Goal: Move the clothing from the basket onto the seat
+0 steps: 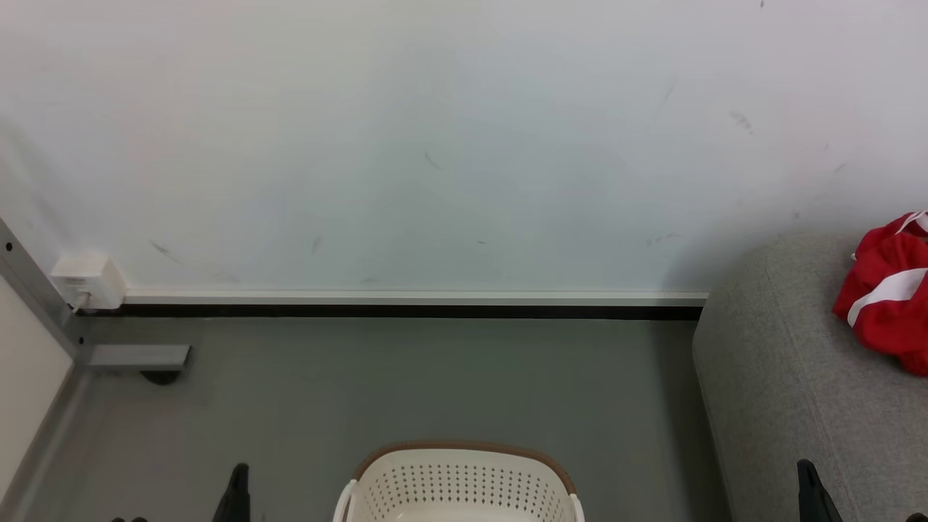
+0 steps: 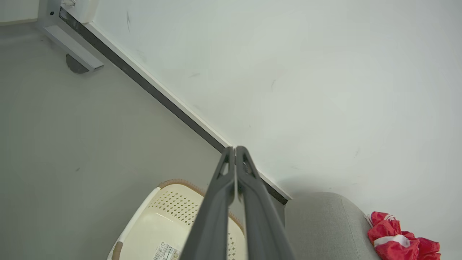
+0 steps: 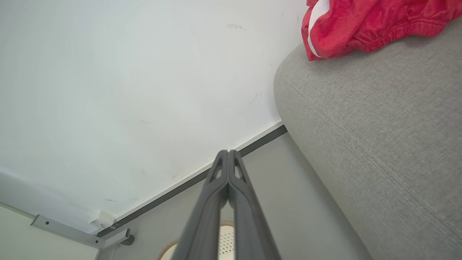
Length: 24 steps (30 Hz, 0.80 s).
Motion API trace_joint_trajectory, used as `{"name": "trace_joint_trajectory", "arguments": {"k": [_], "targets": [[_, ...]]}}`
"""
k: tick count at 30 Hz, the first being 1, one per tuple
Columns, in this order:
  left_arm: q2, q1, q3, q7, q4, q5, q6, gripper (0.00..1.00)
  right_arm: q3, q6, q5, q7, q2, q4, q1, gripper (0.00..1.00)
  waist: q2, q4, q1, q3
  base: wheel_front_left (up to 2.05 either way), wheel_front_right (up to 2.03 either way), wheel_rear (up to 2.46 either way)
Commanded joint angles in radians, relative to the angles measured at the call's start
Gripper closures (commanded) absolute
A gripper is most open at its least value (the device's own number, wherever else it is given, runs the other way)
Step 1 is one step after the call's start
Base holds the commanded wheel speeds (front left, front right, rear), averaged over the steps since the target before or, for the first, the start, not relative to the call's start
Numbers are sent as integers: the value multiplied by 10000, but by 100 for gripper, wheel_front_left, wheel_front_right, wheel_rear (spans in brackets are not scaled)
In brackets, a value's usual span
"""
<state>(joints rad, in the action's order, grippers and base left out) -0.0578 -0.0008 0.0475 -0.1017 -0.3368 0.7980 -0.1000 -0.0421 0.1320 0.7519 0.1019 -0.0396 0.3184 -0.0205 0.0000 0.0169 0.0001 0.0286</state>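
- My left gripper (image 2: 235, 150) is fully closed, its two fingers pressed together, and it holds nothing. My right gripper (image 3: 228, 152) is the same, closed and empty.
- The red clothing (image 1: 888, 290) with white stripes lies as a crumpled bundle on the grey sofa (image 1: 783, 377), far to the right and close to the wall (image 1: 435, 145). It is a heap, so I see no clear long axis.
- The laundry basket (image 1: 464, 445) stands on the floor (image 1: 406, 377) near me, between my two grippers and left of the sofa. Its long axis seems to run from left to right.
- The part of the basket's inside that I can see is bare plastic with a label (image 2: 166, 251), and no red fabric is there. The near part is cut off, so I cannot say that it is empty.
- I judge that the coming move depends on this. If a garment remains, it lies low between my grippers. The right one is nearer to the sofa and the bundle.
- The sofa top is textured fabric with a rounded edge. I think cloth will rest there without sliding.
- The room has a smooth grey floor and a pale, scuffed wall. A white wall box (image 1: 87, 281) and a metal frame foot (image 1: 138, 357) are at the far left, well apart from the basket.
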Motion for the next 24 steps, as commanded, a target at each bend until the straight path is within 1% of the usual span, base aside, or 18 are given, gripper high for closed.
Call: {"name": "trace_joint_trajectory", "arguments": {"k": [1, 15, 24], "targets": [[-46, -255, 51, 74, 189, 396, -45, 100, -74, -7, 367, -73, -97, -172, 253, 100, 0, -2, 0, -4, 0, 0, 0], [-25, -473, 199, 542, 348, 2115, -107, 100, -220, -10, 2177, -540, -111, -292, 522, 100, 0, -29, 0, -50, 0, 0, 0], [-14, -581, 275, 774, 433, 2966, -144, 100, -298, -11, 3103, -777, -118, -348, 665, 100, 0, -45, -1, -76, 0, 0, 0]]}}
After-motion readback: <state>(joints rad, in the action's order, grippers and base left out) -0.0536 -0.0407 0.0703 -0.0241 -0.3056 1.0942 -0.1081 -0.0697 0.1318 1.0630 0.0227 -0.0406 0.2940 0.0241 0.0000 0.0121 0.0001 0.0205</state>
